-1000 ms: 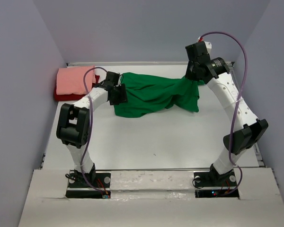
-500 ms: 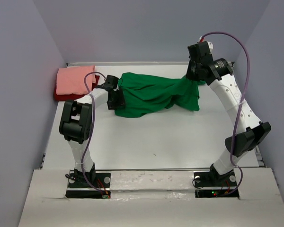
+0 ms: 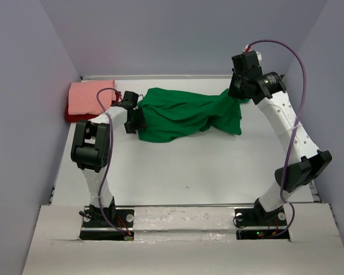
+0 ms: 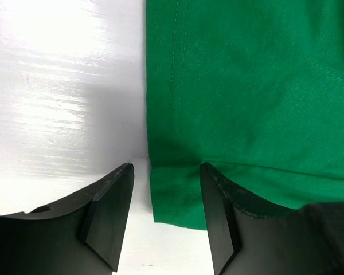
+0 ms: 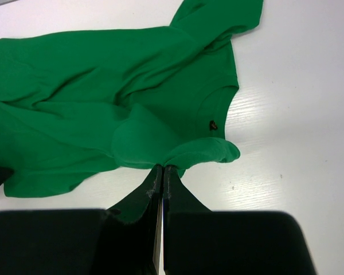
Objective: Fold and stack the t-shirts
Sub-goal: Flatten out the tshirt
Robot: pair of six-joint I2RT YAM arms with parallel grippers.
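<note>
At far left the salmon-pink t-shirt (image 3: 92,96) lay folded on the dark red t-shirt (image 3: 73,117); near them the left gripper (image 4: 165,167) stood with jaws parted and empty, astride the hem corner of the green t-shirt (image 3: 183,113), which sprawled rumpled across the far table (image 3: 189,166). That cloth looked light and limp, best taken at a hem corner, and the right gripper (image 5: 162,169) was pinched tight on a fold near its collar. Since a second earlier the left gripper had slid left to the shirt's edge, the right slightly rightward.

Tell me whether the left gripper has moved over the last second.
Yes. The left gripper has shifted left, toward the folded salmon-pink t-shirt, reaching the green t-shirt at its left edge.
</note>
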